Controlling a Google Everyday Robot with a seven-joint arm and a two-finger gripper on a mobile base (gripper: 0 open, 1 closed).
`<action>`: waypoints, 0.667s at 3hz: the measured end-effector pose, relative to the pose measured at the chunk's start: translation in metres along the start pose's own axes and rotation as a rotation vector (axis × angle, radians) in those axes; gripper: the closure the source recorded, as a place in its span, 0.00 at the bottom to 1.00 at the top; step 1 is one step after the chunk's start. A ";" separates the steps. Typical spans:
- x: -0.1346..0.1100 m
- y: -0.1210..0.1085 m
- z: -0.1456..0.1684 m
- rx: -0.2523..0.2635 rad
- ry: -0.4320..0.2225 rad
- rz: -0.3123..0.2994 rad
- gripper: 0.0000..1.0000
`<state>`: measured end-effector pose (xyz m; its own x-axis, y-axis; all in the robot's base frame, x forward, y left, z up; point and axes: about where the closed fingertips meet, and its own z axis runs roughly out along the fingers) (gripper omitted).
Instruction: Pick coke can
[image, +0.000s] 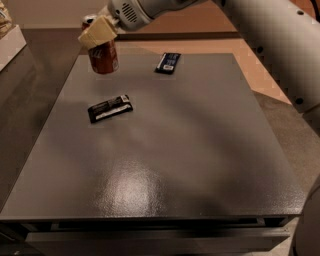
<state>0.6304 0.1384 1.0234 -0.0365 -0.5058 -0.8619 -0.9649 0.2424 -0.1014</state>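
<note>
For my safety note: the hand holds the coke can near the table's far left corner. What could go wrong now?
1. The hand grips the coke can only near its top, so the can may tilt or slip out.
2. The can is close to the table's far left corner; if dropped, it could roll off the edge.

Grey tabletop (200, 165). Black wrapper (110, 108) flat on it, left of middle, askew. Second wrapper (167, 62) near far edge, well apart from first.
</note>
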 end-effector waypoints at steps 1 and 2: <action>-0.007 -0.001 -0.022 -0.036 0.016 -0.016 1.00; -0.008 0.001 -0.026 -0.044 0.022 -0.020 1.00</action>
